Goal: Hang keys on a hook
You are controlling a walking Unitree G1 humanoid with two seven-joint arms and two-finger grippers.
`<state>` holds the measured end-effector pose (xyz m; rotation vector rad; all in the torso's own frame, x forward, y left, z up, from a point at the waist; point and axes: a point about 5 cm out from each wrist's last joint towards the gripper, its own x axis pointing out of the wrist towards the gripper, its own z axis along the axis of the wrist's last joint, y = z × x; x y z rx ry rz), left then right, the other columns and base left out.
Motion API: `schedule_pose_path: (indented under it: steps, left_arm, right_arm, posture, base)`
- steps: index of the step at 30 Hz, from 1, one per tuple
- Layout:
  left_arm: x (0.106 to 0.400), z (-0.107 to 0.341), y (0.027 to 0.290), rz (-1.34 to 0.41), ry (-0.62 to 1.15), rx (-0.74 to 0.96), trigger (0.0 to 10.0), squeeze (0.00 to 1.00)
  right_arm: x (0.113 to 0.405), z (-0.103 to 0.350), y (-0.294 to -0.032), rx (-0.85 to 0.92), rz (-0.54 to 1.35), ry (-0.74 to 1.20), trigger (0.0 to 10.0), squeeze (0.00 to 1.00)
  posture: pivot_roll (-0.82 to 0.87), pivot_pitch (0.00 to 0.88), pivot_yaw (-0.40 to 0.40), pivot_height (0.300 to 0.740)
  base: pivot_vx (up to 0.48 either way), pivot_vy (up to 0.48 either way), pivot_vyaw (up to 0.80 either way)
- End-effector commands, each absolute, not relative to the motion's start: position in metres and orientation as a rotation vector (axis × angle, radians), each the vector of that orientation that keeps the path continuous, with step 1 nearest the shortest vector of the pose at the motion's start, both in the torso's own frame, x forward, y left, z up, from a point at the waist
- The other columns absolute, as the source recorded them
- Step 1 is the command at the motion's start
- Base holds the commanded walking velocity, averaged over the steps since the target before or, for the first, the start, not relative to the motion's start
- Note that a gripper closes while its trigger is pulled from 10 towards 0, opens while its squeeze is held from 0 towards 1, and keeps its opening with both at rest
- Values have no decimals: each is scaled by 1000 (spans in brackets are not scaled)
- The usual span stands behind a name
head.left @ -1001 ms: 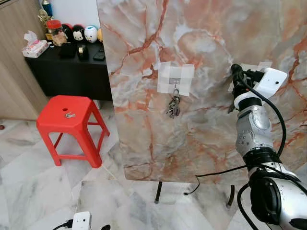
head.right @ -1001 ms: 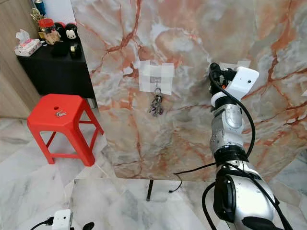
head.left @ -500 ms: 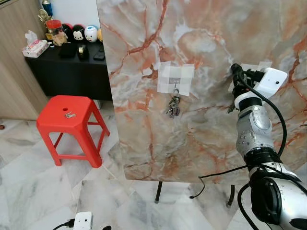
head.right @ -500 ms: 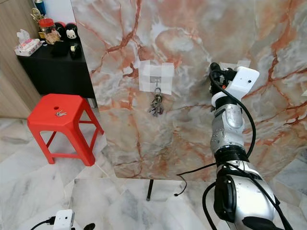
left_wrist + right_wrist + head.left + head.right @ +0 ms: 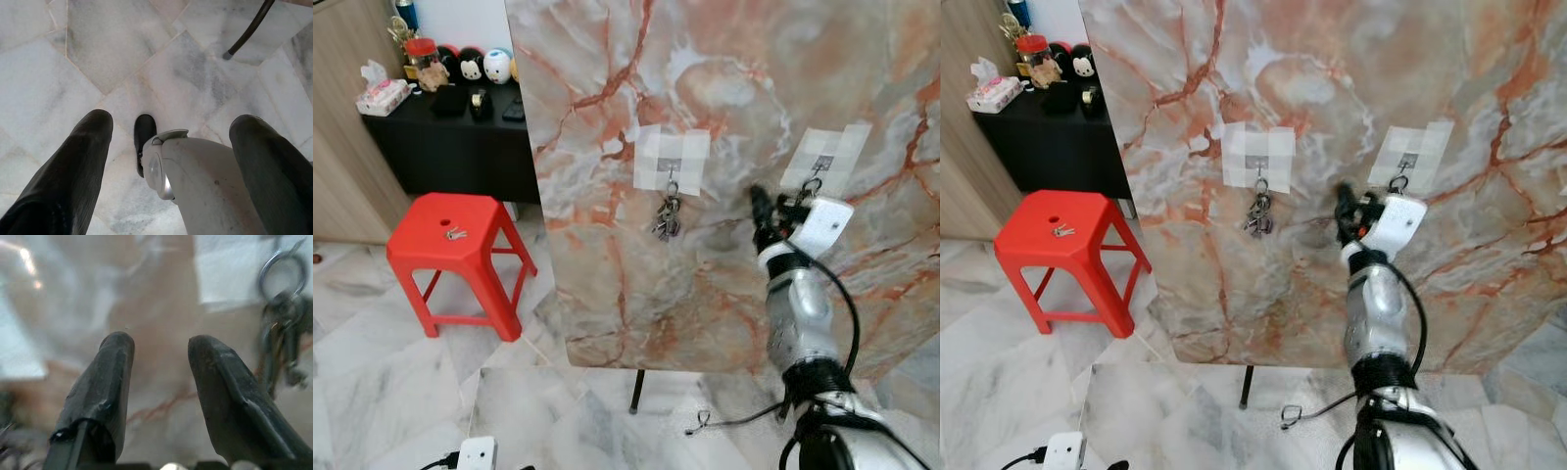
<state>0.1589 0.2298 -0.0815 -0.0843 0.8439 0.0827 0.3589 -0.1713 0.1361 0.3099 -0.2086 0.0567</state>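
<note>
Marble panel: keys are hung vertically on left hook, left of right gripper; jaws parted, empty.

- No text, label, brand, number or sign can be read in any view.
- The tissue pack on the black side table, left of the marble panel, may carry print, but it is too small to tell.
- The jar on that table shows nothing legible.
</note>
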Motion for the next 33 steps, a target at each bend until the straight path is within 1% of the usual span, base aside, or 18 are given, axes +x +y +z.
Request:
schedule_pose_path:
  steps: [1,6,7,9,10,11,12,13,14,18,20,22,23,24,25,28,30,33]
  left_arm:
    - [150,-86,229,84,883,-87,10000,0]
    - [152,-86,224,77,882,-89,10000,0]
    - [152,-87,224,78,882,-95,10000,0]
    - [152,-87,223,80,882,-99,10000,0]
    - [153,-87,223,84,882,-99,10000,0]
    - [153,-87,223,95,880,-104,10000,0]
    - [153,-87,223,95,880,-104,10000,0]
    - [152,-87,225,114,880,-111,10000,0]
    - [152,-87,226,111,885,-103,10000,0]
    - [151,-87,225,109,887,-101,10000,0]
    - [151,-87,224,101,890,-100,10000,0]
    - [151,-88,223,97,890,-98,10000,0]
    - [150,-88,223,98,890,-100,10000,0]
    - [150,-88,223,98,890,-100,10000,0]
    - [150,-88,222,97,891,-100,10000,0]
    - [149,-89,222,104,895,-102,10000,0]
    - [147,-89,222,116,901,-105,10000,0]
    - [146,-90,223,119,908,-108,10000,0]
  right_arm:
    - [357,143,-170,290,92,-239,10000,0]
    - [348,122,-171,272,102,-151,10000,0]
    - [344,110,-169,288,125,-105,10000,0]
    - [342,106,-168,299,136,-85,10000,0]
    - [329,70,-166,258,165,74,10000,0]
    - [323,54,-166,244,173,149,10000,0]
    - [323,54,-166,244,173,149,10000,0]
    - [311,33,-165,208,182,250,10000,0]
    - [297,10,-167,214,163,363,10000,0]
    - [271,-21,-174,176,91,543,10000,0]
    - [243,-46,-181,180,-9,699,10000,0]
    - [237,-51,-182,186,-25,730,10000,0]
    - [225,-60,-183,187,-55,786,10000,0]
    - [225,-60,-183,187,-55,786,10000,0]
    - [208,-71,-187,179,-108,856,10000,0]
    - [186,-83,-186,157,-134,934,10000,0]
    - [182,-85,-182,136,-93,942,10000,0]
    - [178,-87,-181,145,-116,953,10000,0]
  posture:
    - [124,60,-41,740]
    - [114,63,-46,740]
    - [111,64,-46,740]
    - [109,63,-45,740]
    - [109,62,-46,740]
    - [109,62,-46,740]
    - [109,62,-46,740]
    - [110,62,-48,740]
    - [111,62,-49,740]
    - [113,59,-52,740]
    - [118,57,-53,740]
    - [118,57,-53,740]
    - [112,54,-54,740]
    - [112,54,-54,740]
    - [115,52,-57,740]
    - [132,44,-64,740]
    - [131,37,-61,740]
    - [119,33,-56,740]
  base:
    - [0,0,0]
    - [0,0,0]
    - [0,0,0]
    - [0,0,0]
    - [0,0,0]
    - [0,0,0]
    - [0,0,0]
    - [0,0,0]
    - [0,0,0]
    - [0,0,0]
    - [0,0,0]
    - [0,0,0]
    - [0,0,0]
    - [0,0,0]
    - [0,0,0]
    - [0,0,0]
    - [0,0,0]
    - [0,0,0]
